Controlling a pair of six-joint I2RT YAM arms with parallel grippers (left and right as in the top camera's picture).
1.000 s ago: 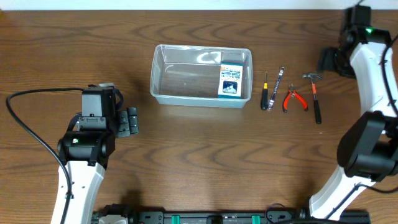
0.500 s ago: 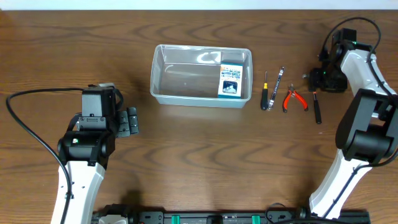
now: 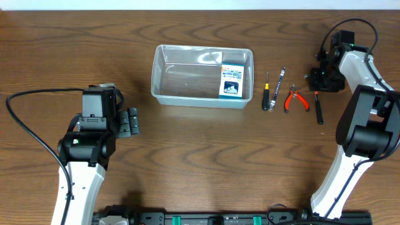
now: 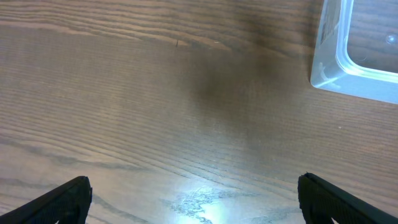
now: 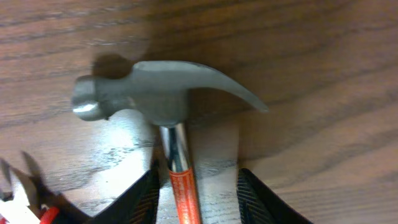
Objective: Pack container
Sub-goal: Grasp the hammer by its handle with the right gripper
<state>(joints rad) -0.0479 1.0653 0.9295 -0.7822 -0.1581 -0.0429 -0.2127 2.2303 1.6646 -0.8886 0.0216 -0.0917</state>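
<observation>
The clear container stands at the middle back of the table, and its corner shows in the left wrist view. A hammer with a grey head and orange-banded shaft lies flat at the far right; its black handle shows from above. My right gripper is down over the hammer's neck. Its jaws straddle the shaft: the left finger stands just short of it, and the right finger stands apart with bare wood between. My left gripper rests open over bare table, left of the container.
A small blue-and-white box stands inside the container at its right end. Red-handled pliers, a wrench and a small screwdriver lie between the container and the hammer. The pliers' tip lies close to my right jaws.
My right arm swung in from the far right edge and came down over the hammer's head end, its jaws narrowing around the shaft. The left arm stayed still.
</observation>
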